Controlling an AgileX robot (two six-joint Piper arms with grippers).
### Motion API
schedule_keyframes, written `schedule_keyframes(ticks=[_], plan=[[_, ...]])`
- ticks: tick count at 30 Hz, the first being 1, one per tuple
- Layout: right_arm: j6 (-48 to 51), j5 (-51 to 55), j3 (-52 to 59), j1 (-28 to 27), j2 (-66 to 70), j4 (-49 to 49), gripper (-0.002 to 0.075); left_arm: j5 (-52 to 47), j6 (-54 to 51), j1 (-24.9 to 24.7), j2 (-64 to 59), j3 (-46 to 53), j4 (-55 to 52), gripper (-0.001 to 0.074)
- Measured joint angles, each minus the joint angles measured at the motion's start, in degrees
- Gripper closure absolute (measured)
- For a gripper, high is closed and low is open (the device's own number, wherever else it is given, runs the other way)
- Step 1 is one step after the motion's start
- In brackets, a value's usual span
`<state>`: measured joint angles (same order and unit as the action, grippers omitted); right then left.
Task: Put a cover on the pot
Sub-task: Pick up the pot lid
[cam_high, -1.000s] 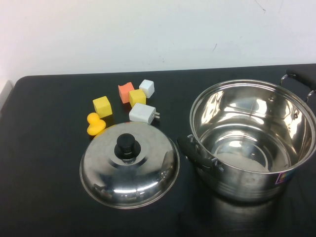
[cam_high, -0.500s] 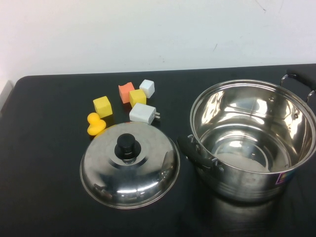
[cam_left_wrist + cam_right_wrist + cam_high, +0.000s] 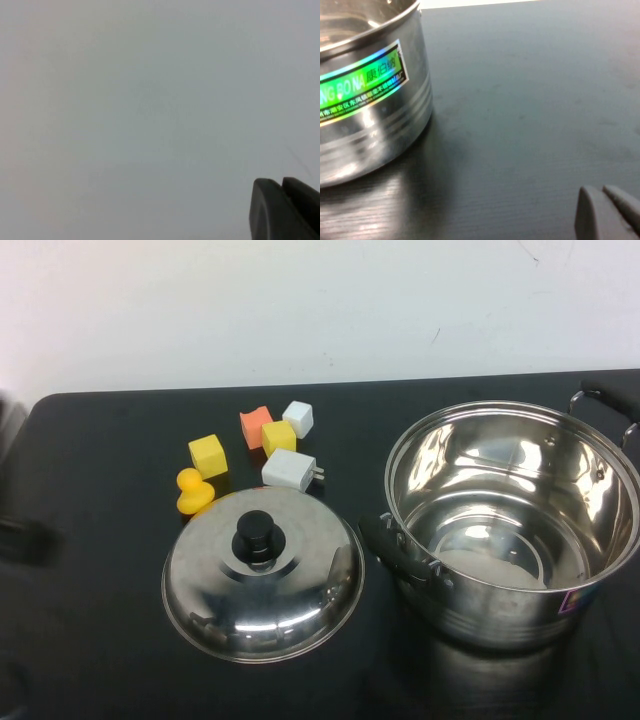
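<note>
Two arms are on this rig, and neither tool can be seen clearly in the high view.

1. Left tool: seen as a dark blur at the high view's left edge and in its own wrist view, against a plain pale background. The dark fingers lie together, narrow, with nothing between them.
2. Right tool: seen only in its own wrist view, low over the black surface. It is near the outer wall of the pot but apart from it. The grey fingers lie together, narrow, and hold nothing. A holographic label on the pot wall faces this camera.
3. Pot: a stainless-steel stockpot standing upright at the 3 o'clock side of the surface. It is uncovered, with the bare inside visible. One black handle points toward 9 o'clock and the other sits at about 1 o'clock on the rim.
4. Lid: a domed steel lid lying on the surface at 9 o'clock from the pot, just beside the near handle. Its black knob faces up.
5. Loose items lie at 12 o'clock from the lid:
   - a yellow rubber duck at the lid's rim
   - a yellow cube
   - an orange block
   - a second yellow cube
   - a white cube
   - a white plug adapter
</note>
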<state>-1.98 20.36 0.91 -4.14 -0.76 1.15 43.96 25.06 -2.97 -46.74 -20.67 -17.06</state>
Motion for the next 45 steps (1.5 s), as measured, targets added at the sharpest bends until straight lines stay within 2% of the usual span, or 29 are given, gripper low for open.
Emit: schedule_keyframes(ticks=[4, 6, 11, 12, 15, 21, 25, 29, 35, 40, 45], plan=[[0.00, 0.00, 0.00, 0.00, 0.00, 0.11, 0.0728, 8.05, 0.24, 0.00, -12.75, -0.09, -13.20, 0.0621], [0.00, 0.00, 0.00, 0.00, 0.00, 0.11, 0.0728, 10.54, 0.50, 0.00, -17.94, -0.09, -15.46, 0.0533], [0.00, 0.00, 0.00, 0.00, 0.00, 0.11, 0.0728, 14.44, 4.20, 0.00, -28.13, -0.49, -16.85, 0.0258], [0.00, 0.00, 0.00, 0.00, 0.00, 0.11, 0.0728, 14.87, 5.16, 0.00, -29.82, -0.73, -17.44, 0.0221], [0.00, 0.00, 0.00, 0.00, 0.00, 0.11, 0.0728, 15.37, 7.96, -0.12, -33.95, -2.29, -20.37, 0.0173], [0.00, 0.00, 0.00, 0.00, 0.00, 0.11, 0.0728, 9.92, 10.74, -4.69, -39.95, -7.86, -21.05, 0.0156], [0.00, 0.00, 0.00, 0.00, 0.00, 0.11, 0.0728, 3.52, 8.07, -8.22, -43.12, -11.35, -17.88, 0.0156], [0.00, 0.00, 0.00, 0.00, 0.00, 0.11, 0.0728, 3.63, 5.78, -9.32, -46.50, -12.05, -13.20, 0.0155], [0.00, 0.00, 0.00, 0.00, 0.00, 0.11, 0.0728, 5.33, 3.13, -10.20, -51.36, -12.05, -11.66, 0.0155], [0.00, 0.00, 0.00, 0.00, 0.00, 0.11, 0.0728, 5.94, -3.07, -12.04, -53.33, -12.09, -6.66, 0.0157], [0.00, 0.00, 0.00, 0.00, 0.00, 0.11, 0.0728, 7.17, -5.03, -12.17, -55.06, -12.53, -5.77, 0.0220]])
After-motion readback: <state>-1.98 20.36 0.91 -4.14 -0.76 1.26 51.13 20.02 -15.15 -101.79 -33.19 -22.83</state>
